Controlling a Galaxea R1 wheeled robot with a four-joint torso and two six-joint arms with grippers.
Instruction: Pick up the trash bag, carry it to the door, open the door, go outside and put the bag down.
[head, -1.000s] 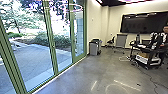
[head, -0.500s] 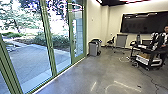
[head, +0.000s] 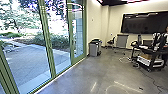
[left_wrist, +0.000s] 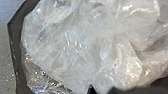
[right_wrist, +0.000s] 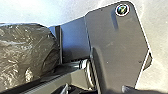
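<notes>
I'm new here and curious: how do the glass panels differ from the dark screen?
The glass panels are see-through, showing a paved yard; the dark screen is nearly black. Each panel stands taller than wide, while the screen is wider than tall. The panels reach down near the floor; the screen hangs high on the pale wall. Both are flat and upright.

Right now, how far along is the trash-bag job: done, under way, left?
Pickup looks done: the trash bag shows large by the left wrist. Carrying seems in hand, with indoor floor ahead. Apparently left: opening the door, going outside, setting it down; the yard lies beyond glass.
</notes>
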